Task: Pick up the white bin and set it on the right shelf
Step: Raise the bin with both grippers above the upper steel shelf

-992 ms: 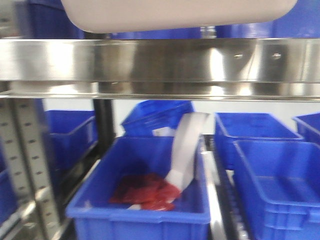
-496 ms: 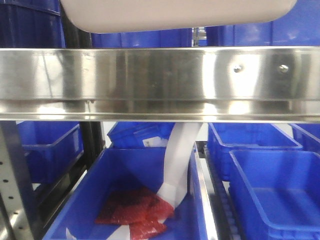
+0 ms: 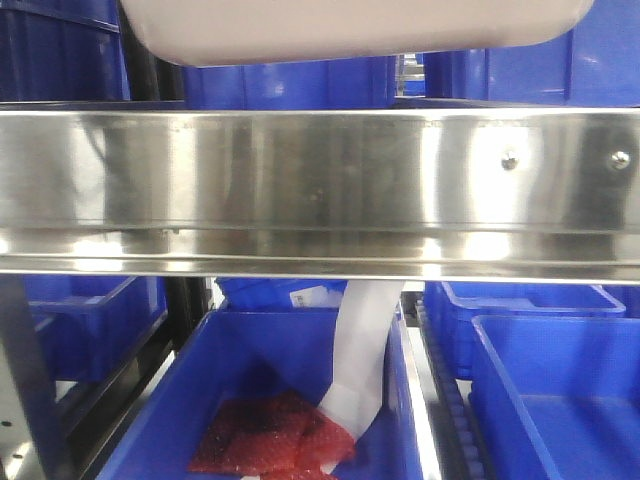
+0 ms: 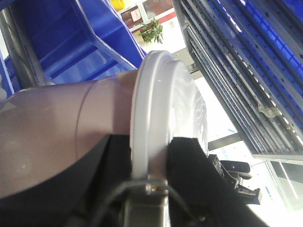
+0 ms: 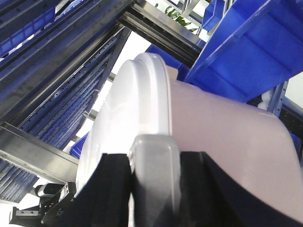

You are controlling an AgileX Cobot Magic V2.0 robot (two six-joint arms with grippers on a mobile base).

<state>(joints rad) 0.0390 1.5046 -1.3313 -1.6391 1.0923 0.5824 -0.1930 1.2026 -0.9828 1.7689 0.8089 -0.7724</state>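
Pinkish white bin [image 3: 350,25] level, long axis sideways; left claw [image 4: 149,149], right claw [image 5: 154,160] clamp rim.

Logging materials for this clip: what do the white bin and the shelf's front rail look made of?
The white bin is likely plastic: off-white with a faint pink tint and smoothly moulded rounded corners. Its surface looks glossy, catching highlights. The shelf's front rail is metal, probably stainless steel: bright, with streaked reflections and bolt heads.
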